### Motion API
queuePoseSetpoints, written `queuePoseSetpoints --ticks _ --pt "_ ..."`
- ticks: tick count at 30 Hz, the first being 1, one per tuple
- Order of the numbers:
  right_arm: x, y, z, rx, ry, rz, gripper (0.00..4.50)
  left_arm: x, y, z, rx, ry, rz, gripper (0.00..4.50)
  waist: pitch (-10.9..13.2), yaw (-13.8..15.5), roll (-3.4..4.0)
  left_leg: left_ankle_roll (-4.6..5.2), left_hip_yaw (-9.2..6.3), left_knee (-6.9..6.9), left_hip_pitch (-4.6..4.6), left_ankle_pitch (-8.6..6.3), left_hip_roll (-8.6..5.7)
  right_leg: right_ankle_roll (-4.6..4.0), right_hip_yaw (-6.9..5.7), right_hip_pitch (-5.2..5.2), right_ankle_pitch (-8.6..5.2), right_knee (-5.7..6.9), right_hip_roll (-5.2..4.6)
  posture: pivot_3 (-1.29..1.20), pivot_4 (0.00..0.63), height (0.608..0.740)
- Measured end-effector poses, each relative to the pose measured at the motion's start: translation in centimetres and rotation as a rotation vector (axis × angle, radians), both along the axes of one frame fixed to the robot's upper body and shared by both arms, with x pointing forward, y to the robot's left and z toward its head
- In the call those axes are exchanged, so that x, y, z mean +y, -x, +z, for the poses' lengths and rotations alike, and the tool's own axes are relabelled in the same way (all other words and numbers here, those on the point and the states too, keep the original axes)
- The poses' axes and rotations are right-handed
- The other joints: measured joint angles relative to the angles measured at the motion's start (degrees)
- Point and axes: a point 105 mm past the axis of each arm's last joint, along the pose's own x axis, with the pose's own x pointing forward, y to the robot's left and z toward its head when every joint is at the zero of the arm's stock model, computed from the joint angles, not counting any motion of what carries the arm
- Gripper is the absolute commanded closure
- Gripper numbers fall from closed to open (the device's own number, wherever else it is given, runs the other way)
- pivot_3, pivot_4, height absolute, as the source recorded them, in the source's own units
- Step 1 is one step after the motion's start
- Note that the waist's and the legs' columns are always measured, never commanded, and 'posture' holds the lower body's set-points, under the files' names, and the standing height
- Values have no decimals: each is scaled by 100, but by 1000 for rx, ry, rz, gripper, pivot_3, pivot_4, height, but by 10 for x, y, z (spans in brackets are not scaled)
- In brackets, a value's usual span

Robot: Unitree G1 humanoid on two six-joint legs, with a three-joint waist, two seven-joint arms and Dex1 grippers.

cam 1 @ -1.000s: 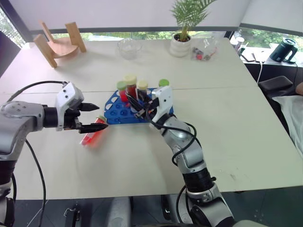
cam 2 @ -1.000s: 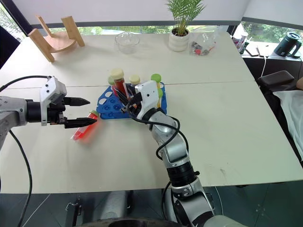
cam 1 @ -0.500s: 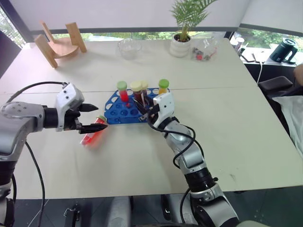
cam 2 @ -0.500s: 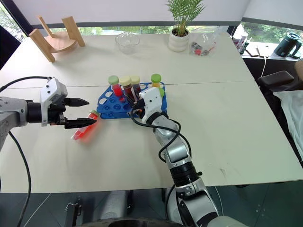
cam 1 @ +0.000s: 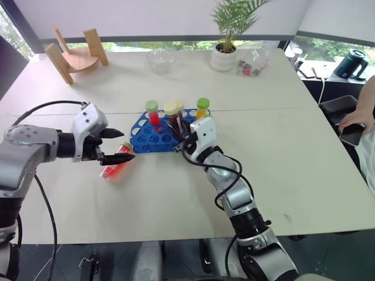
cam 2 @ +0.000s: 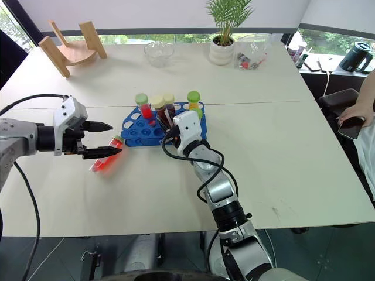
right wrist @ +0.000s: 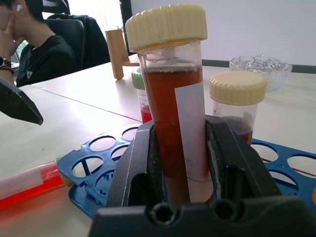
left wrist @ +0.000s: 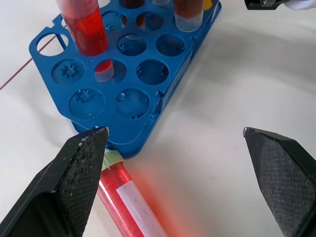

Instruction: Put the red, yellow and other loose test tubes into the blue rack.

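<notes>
Right wrist view has the right gripper (right wrist: 183,148) clamped on a brown-liquid tube with a cream cap (right wrist: 173,98), held upright over the blue rack (cam 2: 137,132). Three more capped tubes stand in the rack. Nearer the robot's left, a red tube with a green cap (left wrist: 129,200) lies on the table (cam 2: 281,158) just beside the rack; the left gripper (cam 1: 116,145) hovers spread wide above it, holding nothing.
</notes>
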Motion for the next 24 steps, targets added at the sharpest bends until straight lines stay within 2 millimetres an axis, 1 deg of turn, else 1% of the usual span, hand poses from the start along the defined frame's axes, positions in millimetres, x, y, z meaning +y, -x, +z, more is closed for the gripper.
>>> queuePoseSetpoints --ticks 6,9,20,21,23,24 --pt "6 -2 -3 10 -58 -8 3704 -1 -1 -1 -1 2 3 0 -1 -4 -2 0 -2 3 1 0 3 -1 0 1 0 3 4 0 150 740" --pt "5 -6 -16 35 -45 -34 3704 -1 -1 -1 -2 4 4 0 0 -7 -1 0 -2 3 1 0 3 -1 0 1 1 3 4 0 150 740" --pt "6 -7 -17 1 -27 -50 3704 -1 -1 -2 -4 4 5 0 -1 -9 -1 0 -2 8 2 0 5 -5 0 1 3 10 7 0 150 740" --pt "7 -6 -18 1 -26 -48 2684 -1 -1 -2 -4 5 5 0 -1 -8 -1 0 -2 8 2 0 5 -5 0 1 3 10 7 0 150 740" --pt "6 -5 -22 11 -20 -49 1789 -2 -1 -2 -3 7 4 0 -1 -5 -1 0 -2 8 2 0 5 -5 0 1 3 10 6 0 150 740" --pt "5 -4 -24 17 -16 -49 1214 -2 -1 -2 -3 8 3 0 -1 -4 -1 0 -2 7 1 0 5 -5 0 0 3 10 6 0 150 740"
